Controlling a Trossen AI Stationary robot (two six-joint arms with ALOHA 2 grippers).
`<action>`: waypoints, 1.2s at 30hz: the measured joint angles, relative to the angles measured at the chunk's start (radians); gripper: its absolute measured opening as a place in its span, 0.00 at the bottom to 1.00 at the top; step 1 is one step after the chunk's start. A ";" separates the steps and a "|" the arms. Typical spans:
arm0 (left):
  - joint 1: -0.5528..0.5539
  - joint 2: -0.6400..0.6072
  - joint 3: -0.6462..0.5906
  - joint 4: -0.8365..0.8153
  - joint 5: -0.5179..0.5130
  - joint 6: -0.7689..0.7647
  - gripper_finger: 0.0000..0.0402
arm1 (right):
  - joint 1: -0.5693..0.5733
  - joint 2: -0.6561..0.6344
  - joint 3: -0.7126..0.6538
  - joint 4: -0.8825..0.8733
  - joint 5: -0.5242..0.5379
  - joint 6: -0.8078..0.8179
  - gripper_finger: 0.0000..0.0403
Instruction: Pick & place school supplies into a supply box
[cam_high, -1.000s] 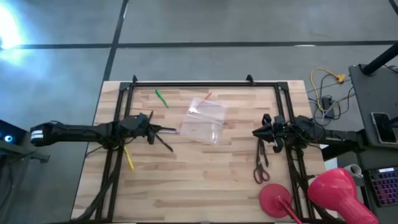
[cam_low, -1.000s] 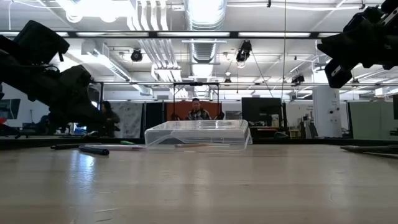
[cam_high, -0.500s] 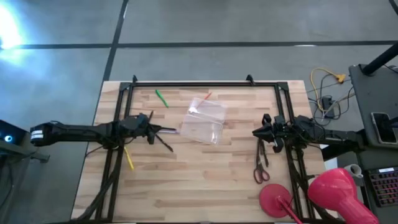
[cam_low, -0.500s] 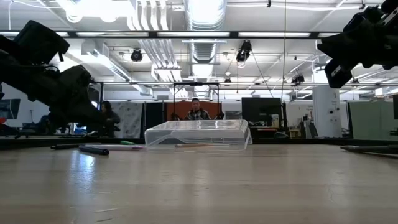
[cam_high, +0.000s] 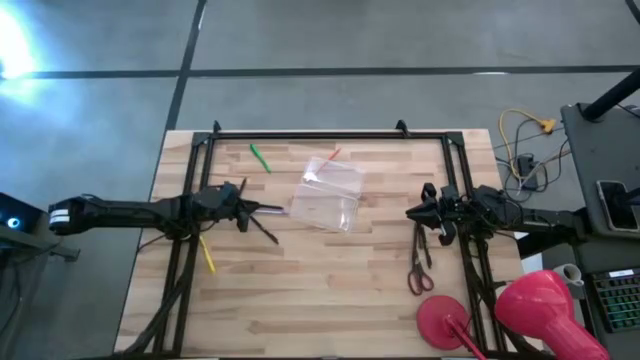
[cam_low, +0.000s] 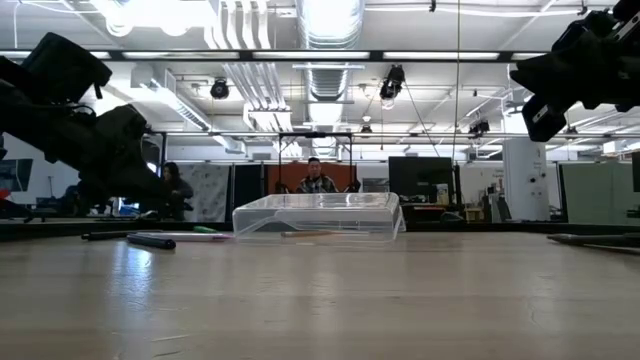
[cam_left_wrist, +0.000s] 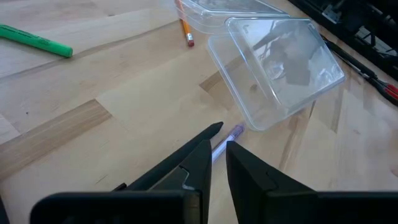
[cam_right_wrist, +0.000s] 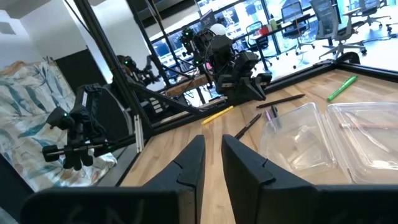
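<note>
The left pincer (cam_left_wrist: 219, 142), fingers nearly together and empty, hangs over the pale wooden desk (cam_high: 330, 290); the clear supply box (cam_high: 328, 195) lies just ahead of it. The right pincer (cam_right_wrist: 212, 144), likewise narrowed on nothing, hovers beside red-handled scissors (cam_high: 419, 270). Ceiling ducts fill the room behind.

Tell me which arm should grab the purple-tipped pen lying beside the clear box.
Left. The left gripper hangs right over the purple-tipped pen, next to the clear box. The right gripper waits across the table near the scissors.
</note>
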 joint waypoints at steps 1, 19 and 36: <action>0.000 0.000 0.000 0.000 0.000 0.000 0.08 | 0.000 0.000 0.000 0.000 0.000 0.000 0.12; 0.000 0.000 0.000 0.000 0.000 0.000 0.08 | 0.003 0.139 0.000 -0.039 -0.038 0.597 0.12; 0.000 0.000 0.000 0.000 0.000 0.000 0.08 | 0.001 0.452 0.000 0.147 0.545 0.922 0.12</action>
